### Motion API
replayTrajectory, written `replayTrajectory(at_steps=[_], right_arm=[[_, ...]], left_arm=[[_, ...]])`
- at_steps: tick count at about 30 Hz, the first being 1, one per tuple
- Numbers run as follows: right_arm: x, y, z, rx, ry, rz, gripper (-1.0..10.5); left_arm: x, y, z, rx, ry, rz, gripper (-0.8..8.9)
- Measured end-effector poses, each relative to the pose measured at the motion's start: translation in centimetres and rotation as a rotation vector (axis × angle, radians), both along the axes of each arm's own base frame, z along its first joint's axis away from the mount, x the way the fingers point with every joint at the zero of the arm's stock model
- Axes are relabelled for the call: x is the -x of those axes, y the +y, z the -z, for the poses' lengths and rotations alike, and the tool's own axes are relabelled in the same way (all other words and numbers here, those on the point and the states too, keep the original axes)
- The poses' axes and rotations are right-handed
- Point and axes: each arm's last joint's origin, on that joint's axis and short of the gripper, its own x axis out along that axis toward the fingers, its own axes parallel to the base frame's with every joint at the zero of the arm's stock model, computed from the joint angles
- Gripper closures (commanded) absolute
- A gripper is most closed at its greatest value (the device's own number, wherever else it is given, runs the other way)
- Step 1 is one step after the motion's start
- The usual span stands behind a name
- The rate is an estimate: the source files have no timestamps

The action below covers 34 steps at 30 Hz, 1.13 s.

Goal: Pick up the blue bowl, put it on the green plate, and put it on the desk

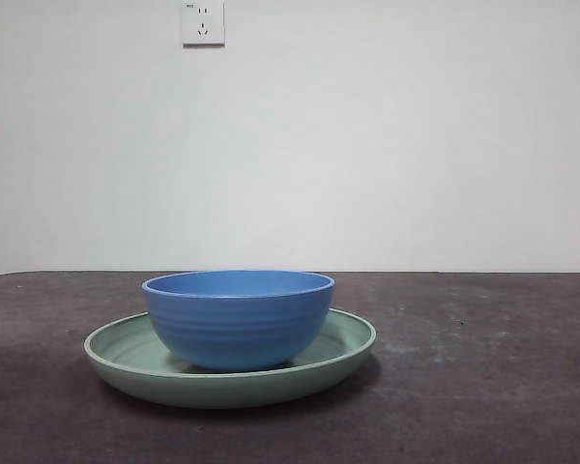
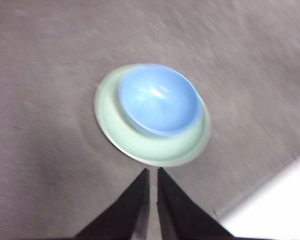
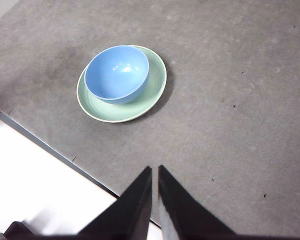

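Blue bowl (image 1: 238,317): sat upright inside green plate (image 1: 126,360), plate on desk (image 1: 483,387). Left gripper (image 2: 153,172) and right gripper (image 3: 155,170): above desk, apart from plate, jaws closed, empty.

Straight across from me stands a plain white wall (image 1: 367,145), filling the far side of the scene from left to right. High on it, a little left of the middle, I see a white wall socket (image 1: 203,22) with small dark slots, its top cut off by the edge of the front view. Looking down from my wrists, a pale floor (image 3: 45,180) shows beyond the tabletop's edge.
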Motion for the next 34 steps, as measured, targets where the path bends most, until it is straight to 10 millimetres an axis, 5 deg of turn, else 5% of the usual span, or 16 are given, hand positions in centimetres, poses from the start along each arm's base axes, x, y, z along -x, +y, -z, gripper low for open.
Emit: replayTrajectory(at_steps=[7, 17, 24, 34], right_arm=[[0.0, 0.0, 0.0, 0.0, 0.0, 0.0, 9.3], [0.0, 0.0, 0.0, 0.0, 0.0, 0.0, 9.3], [0.0, 0.0, 0.0, 0.0, 0.0, 0.0, 9.3], [0.0, 0.0, 0.0, 0.0, 0.0, 0.0, 9.3]], left_arm=[[-0.1, 1.6, 3.9, 0.052, -0.113, -0.239, 7.89], [-2.3, 2.2, 10.0, 0.18, -0.555, -0.368, 7.89], [-3.7, 2.5, 15.5, 0.025, -0.521, -0.388, 7.89], [-3.9, 3.2, 16.9, -0.058, -0.49, -0.459, 7.89]])
